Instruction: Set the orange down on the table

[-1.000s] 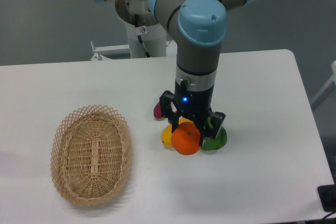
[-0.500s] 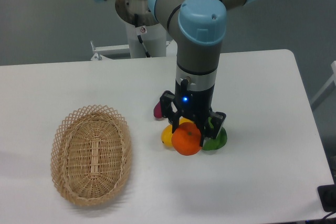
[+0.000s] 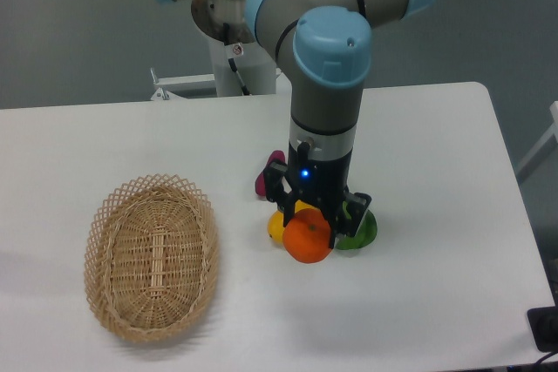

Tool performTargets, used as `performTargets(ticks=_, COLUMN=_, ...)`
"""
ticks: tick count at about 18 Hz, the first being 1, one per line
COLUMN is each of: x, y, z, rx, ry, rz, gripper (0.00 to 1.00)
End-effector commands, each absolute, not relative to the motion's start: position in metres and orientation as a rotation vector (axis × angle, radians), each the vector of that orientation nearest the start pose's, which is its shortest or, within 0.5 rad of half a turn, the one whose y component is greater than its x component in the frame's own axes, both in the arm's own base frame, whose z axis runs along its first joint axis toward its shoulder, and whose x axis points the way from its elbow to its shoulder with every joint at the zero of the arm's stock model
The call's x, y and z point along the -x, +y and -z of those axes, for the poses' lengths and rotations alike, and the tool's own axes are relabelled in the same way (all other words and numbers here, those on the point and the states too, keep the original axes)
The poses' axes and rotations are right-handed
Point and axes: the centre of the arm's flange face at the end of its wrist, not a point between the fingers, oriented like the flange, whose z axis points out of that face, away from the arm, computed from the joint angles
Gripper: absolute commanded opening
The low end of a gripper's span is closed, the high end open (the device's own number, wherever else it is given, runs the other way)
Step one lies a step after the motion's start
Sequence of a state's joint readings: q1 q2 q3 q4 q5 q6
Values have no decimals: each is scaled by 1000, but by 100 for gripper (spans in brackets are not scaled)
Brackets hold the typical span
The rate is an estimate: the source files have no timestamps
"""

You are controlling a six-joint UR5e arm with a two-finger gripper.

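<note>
The orange [image 3: 308,240] is round and bright, high over the white table [image 3: 436,172] near its middle. My gripper [image 3: 311,218] points straight down and is shut on the orange, with a dark finger on each side of it. The fruit is clear of the tabletop. A small yellow lemon [image 3: 277,226] lies on the table below the orange, to the left, and a green vegetable [image 3: 357,231] sits there on the right.
A magenta object [image 3: 265,179] lies behind the gripper to the left. An oval wicker basket [image 3: 152,254] stands on the left part of the table. A dark object [image 3: 546,328] sits at the table's front right corner.
The arm has shifted only slightly, with the orange still high over the tabletop. The other items have stayed where they were.
</note>
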State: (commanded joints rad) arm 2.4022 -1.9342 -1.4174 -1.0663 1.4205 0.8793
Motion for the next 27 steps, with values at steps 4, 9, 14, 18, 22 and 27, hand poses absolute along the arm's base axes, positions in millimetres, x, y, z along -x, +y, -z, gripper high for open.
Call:
performTargets(ticks=4, x=401, y=567, z=-376, rx=2834, ry=76, rz=-209, gripper=55)
performTargets(ticks=9, x=416, y=586, z=-302, rx=2901, ry=128, rz=-209, gripper=55)
performTargets(ticks=14, x=402, y=601, z=-262, rx=2986, ry=192, rz=-264, gripper=55)
performTargets(ticks=18, x=383, y=601, z=-238, rx=3035, ry=218, rz=-266, gripper=55)
performTargets(ticks=22, x=370, y=595, z=-223, rx=3057, ry=245, rz=-234, gripper=55)
performTargets(ticks=27, x=365, y=599, z=-216, rx=3061, ry=245, rz=-228, gripper=56)
